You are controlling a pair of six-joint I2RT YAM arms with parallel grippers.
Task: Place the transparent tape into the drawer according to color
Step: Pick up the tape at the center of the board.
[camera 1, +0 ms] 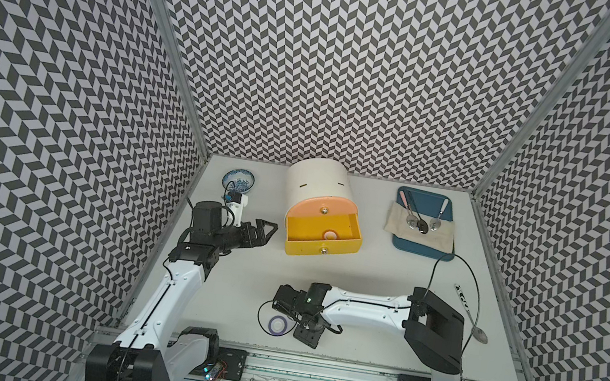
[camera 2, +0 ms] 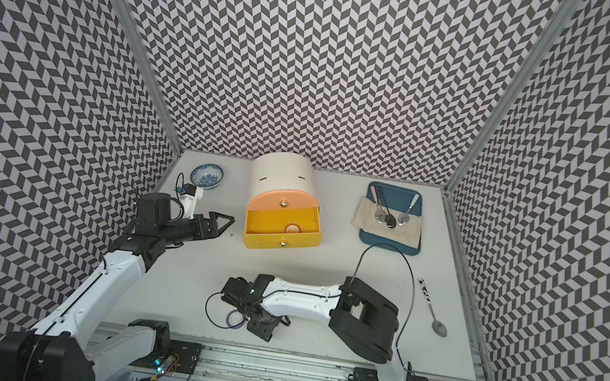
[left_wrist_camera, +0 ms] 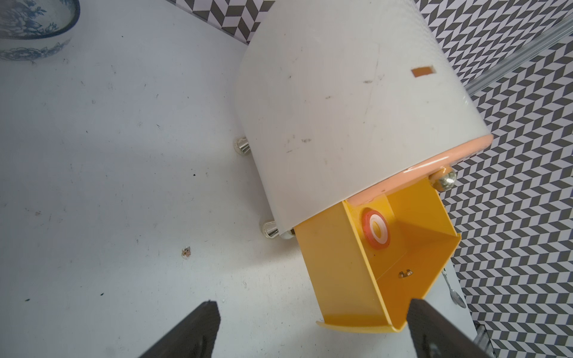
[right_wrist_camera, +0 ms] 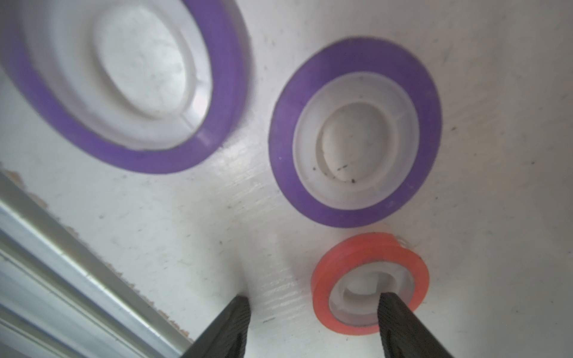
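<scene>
No legible text, label or number anywhere.

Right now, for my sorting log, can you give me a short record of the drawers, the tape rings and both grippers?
yellow drawer: pulled open, with one orange-red ring inside
peach drawer: shut
left gripper: open, empty, beside the cabinet
right gripper: open, low over the table, one finger in the core of the red-pink ring, the other outside it
purple rings: two, flat on the table near the red-pink ring
progress: purple rings and red-pink ring not yet in any drawer
</scene>
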